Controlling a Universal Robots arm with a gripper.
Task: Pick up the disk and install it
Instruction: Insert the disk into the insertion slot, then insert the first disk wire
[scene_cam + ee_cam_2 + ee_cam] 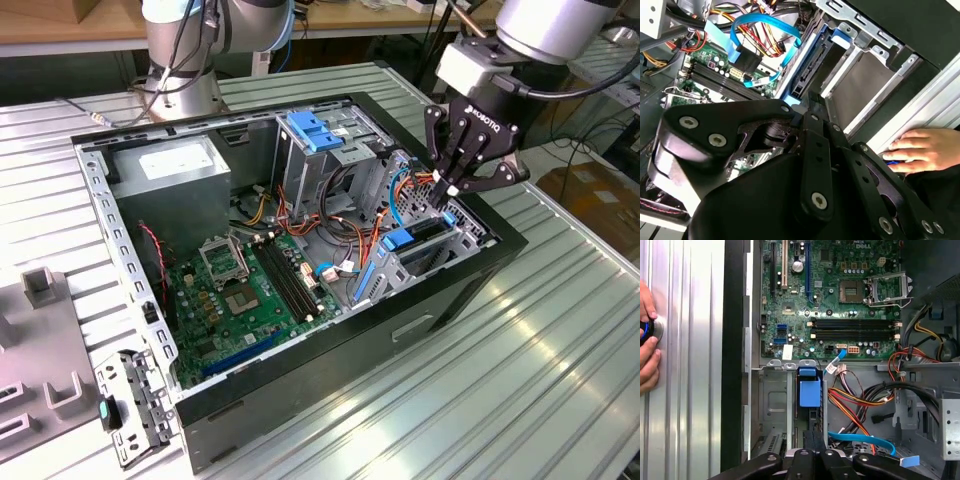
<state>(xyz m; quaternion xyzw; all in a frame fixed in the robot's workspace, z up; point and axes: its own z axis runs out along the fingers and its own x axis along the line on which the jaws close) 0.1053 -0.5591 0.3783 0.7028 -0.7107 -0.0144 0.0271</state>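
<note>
The disk [415, 238] stands on edge in the metal drive cage [462, 243] at the open computer case's corner on the exterior view's right. Its blue rail and tab show in both wrist views [810, 392] [807, 70]. My gripper [449, 190] hangs just above the cage with its black fingers drawn together, tips down at the disk's outer end. In the first wrist view my gripper [813, 437] lines up with the disk's edge, and the second wrist view puts my gripper [810, 107] right at that end. I cannot tell if they touch.
The motherboard [250, 290] lies in the case floor, with blue and orange cables [400, 190] beside the cage. A grey power-supply box [175, 170] and a light-blue latch [315, 132] sit toward the far side. A person's hand [920, 147] [646, 350] rests on the ribbed table beside the case.
</note>
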